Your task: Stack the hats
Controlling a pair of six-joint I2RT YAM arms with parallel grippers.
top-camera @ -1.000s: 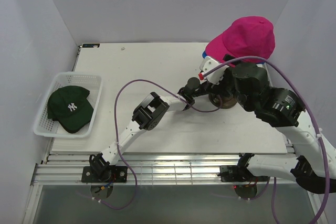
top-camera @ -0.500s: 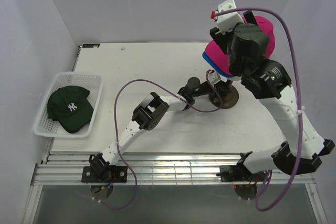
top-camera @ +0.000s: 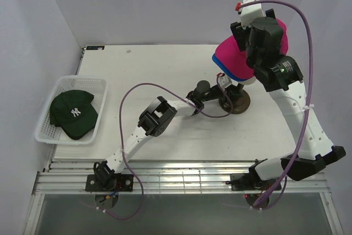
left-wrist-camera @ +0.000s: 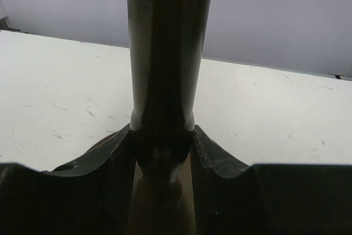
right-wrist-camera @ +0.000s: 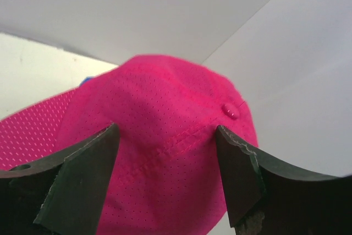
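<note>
A magenta pink cap point(top-camera: 234, 59) sits on top of the mannequin stand at the back right, with a royal blue cap's brim point(top-camera: 216, 59) showing under it. In the right wrist view my right gripper point(right-wrist-camera: 165, 147) is open, jaws wide on either side of the pink cap's crown point(right-wrist-camera: 165, 119), just above it. My left gripper point(top-camera: 221, 88) is shut on the stand's dark pole point(left-wrist-camera: 162, 70) just above the base. A dark green NY cap point(top-camera: 71, 113) lies in the basket at the left. The black cap is out of view.
The white mesh basket point(top-camera: 98, 83) stands at the table's left edge. The stand's dark round base point(top-camera: 240, 104) rests on the table at the right. The right arm point(top-camera: 291, 103) arches high over the stand. White walls enclose the back and sides.
My right arm has moved back and slightly up from the front of the pink cap to above its crown. The left arm, the stand and the green cap have not moved.
</note>
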